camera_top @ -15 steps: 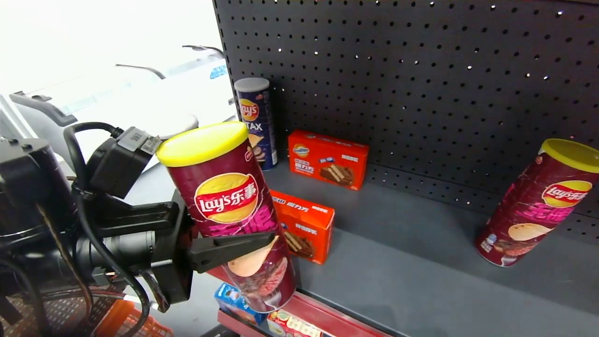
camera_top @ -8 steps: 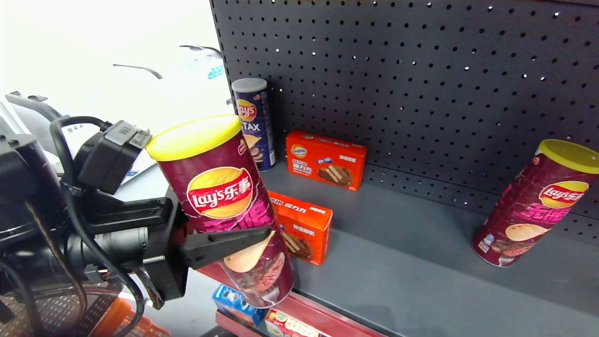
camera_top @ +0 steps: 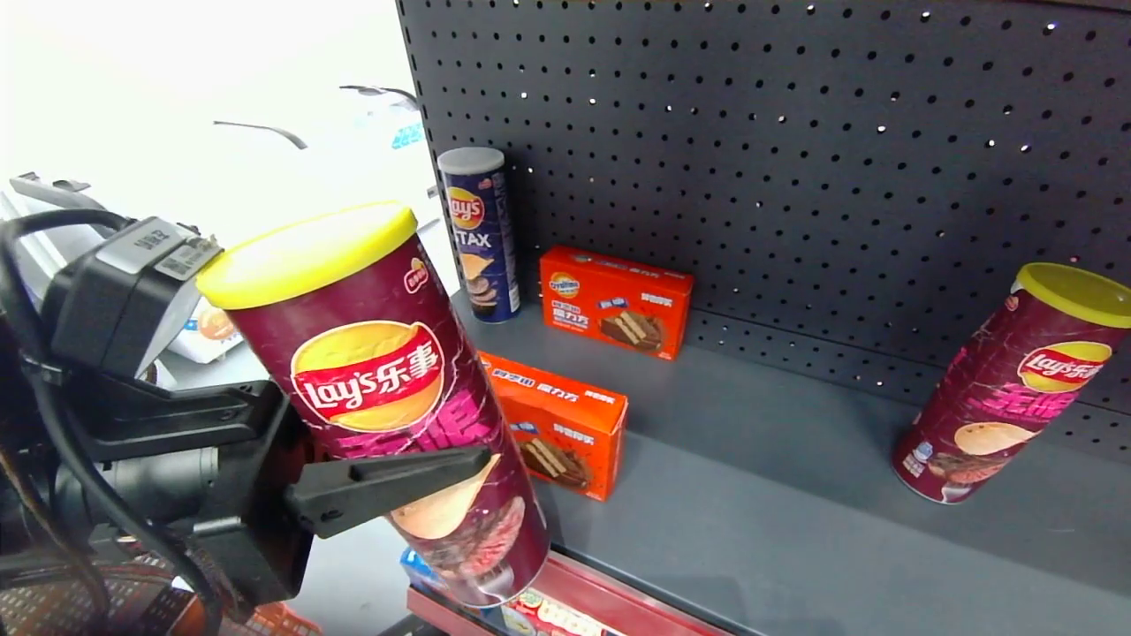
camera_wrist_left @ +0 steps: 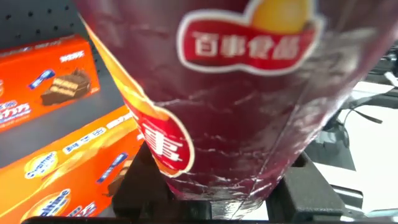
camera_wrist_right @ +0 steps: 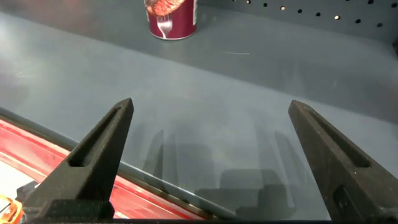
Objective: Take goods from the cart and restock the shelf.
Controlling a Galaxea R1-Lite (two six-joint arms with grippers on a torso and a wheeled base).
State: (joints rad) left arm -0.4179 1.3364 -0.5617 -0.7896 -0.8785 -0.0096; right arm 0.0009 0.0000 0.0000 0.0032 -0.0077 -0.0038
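Grey shelf [camera_top: 795, 495] behind: left end effector [camera_top: 433, 442] clamps chip can [camera_top: 371, 389], near-upright, lid up, leaning left; right end effector [camera_wrist_right: 211, 106] spread.

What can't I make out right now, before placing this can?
- Cart: head view, just an orange corner shows past the left arm.
- Lower-shelf goods: head view, cut by the bottom edge, partly behind the held can.
- Shelved can: right wrist view, upper part cut by the frame edge.

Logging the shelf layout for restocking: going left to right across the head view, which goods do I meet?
held chip can → blue can → rear orange box → far chip can. The front orange box overlaps its neighbours, so it is left out.
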